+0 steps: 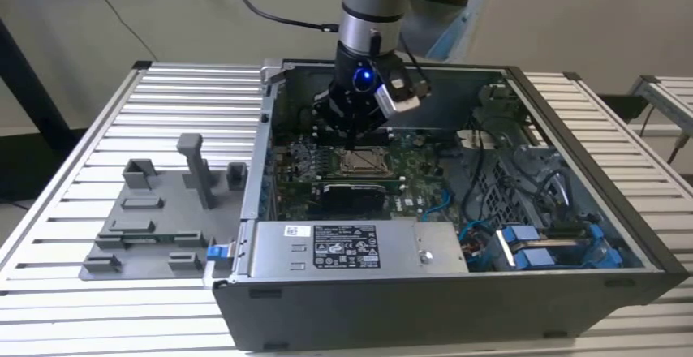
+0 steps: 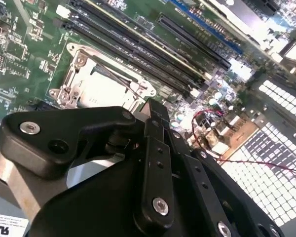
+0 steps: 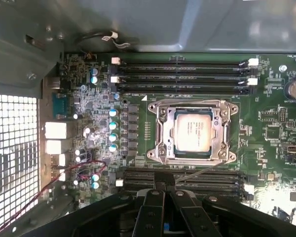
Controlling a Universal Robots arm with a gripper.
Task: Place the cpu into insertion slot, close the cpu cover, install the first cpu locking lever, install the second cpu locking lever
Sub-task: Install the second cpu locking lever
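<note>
Exterior view, left to right. Slatted table (image 1: 76,142): bare rails along the exterior view's left edge. Grey fixture block (image 1: 152,211): on the table, just beside the case wall. Open computer case (image 1: 455,292): walls raised on all sides, open room above the green motherboard (image 1: 417,180). End effector (image 1: 352,134): hung inside the case, just above the far edge of the socket; fingers pressed together, holding nothing. Cpu (image 3: 193,130): seated in the insertion slot (image 3: 164,129), face up. Cpu cover (image 3: 194,104): lying down around the chip. Thin lever wire (image 3: 202,169): slanted off the socket edge nearest the fingers (image 3: 164,190), apparently unlatched. Blue-clipped cabling (image 1: 541,247): crowded against the exterior view's right wall.
</note>
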